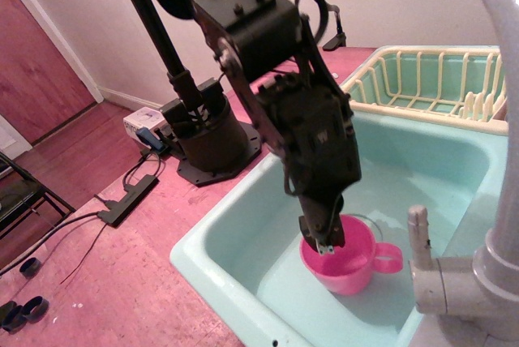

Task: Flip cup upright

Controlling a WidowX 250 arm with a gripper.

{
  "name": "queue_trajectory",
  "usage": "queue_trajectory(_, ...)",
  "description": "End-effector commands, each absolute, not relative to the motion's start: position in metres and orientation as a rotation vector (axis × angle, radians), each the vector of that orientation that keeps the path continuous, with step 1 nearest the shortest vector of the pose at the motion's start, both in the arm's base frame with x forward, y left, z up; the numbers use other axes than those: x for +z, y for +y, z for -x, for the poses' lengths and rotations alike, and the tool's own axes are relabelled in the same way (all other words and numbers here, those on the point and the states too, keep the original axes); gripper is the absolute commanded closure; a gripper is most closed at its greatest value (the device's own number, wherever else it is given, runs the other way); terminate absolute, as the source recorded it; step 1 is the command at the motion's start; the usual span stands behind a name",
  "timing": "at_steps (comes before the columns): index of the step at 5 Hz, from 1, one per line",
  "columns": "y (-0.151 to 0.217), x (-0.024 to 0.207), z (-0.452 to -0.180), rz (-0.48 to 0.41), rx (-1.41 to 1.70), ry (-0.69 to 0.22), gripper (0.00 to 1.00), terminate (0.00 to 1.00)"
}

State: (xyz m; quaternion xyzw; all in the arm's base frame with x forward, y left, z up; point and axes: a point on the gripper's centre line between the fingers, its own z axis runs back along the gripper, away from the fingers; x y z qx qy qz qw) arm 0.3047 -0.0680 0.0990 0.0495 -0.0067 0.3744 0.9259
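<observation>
The pink cup [355,271] stands mouth up on the floor of the pale green sink [212,251]. Its loop handle [389,259] points right. My gripper [326,243] reaches down from the black arm and its fingertips are at the cup's far-left rim, one finger inside the mouth. The jaws look closed on the rim wall. The cup's upper left rim is partly hidden behind the fingers.
A grey faucet [496,201] with a pale lever [418,230] rises at the right, close to the cup's handle. A cream and green dish rack [430,79] stands behind the sink. The arm's base [211,148], cables and a power strip [128,199] lie to the left.
</observation>
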Motion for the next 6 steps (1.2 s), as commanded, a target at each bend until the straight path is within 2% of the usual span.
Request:
queue_trajectory(1,-0.056,0.134,-0.307,-0.067,0.769,-0.078,0.00,0.00)
queue_trajectory(2,-0.049,0.149,-0.308,-0.071,0.742,-0.102,0.00,0.00)
queue_trajectory(6,-0.049,0.149,-0.308,-0.071,0.742,-0.102,0.00,0.00)
